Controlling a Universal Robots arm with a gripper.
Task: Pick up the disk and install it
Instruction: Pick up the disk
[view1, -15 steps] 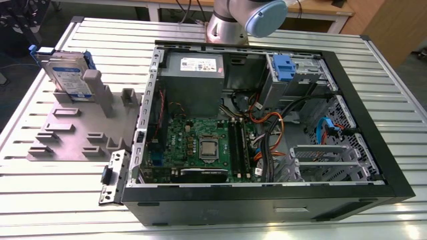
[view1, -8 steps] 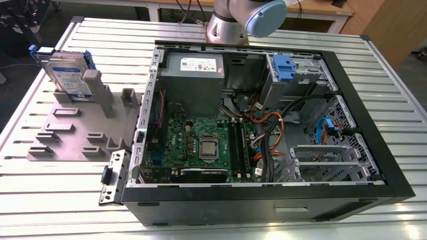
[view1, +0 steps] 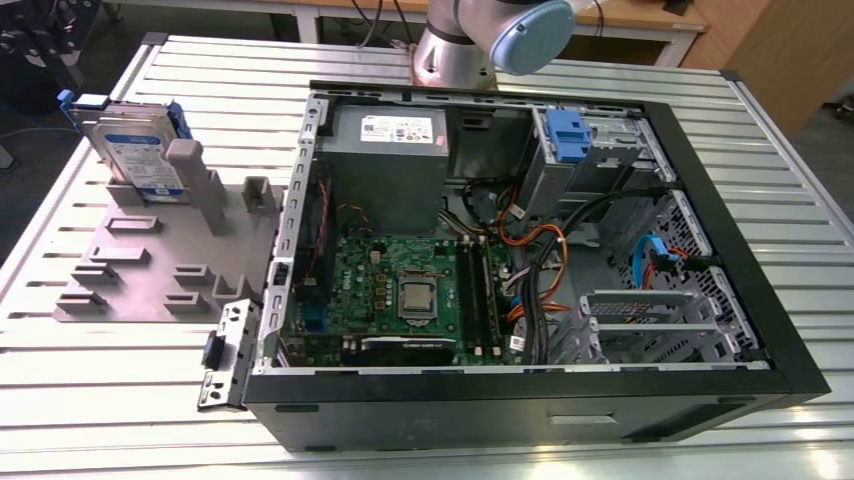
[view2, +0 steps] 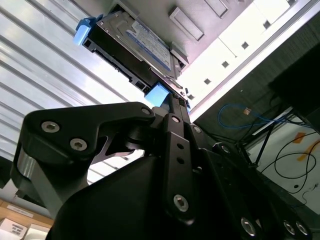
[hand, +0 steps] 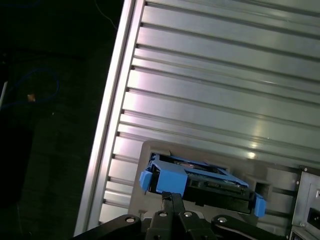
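The disk (view1: 135, 150) stands on edge in a slot at the back of a grey holder (view1: 147, 270), on the exterior view's left. It is silver with a white-and-blue label and blue side rails. In both wrist views the disk (view2: 132, 42) (hand: 200, 181) lies beyond my gripper's tips. My gripper (hand: 173, 196) (view2: 170, 98) points toward the disk with its two black fingers pressed together and nothing between them. It is apart from the disk.
An open computer case (view1: 747, 330) lies on the slatted aluminium table (view1: 107, 400), on the exterior view's right of the holder. A drive cage with a blue clip (view1: 567, 135) sits in its far corner. Cables (view1: 534, 270) and a motherboard (view1: 400, 290) fill its floor. The arm's base (view1: 461, 50) stands behind the case.
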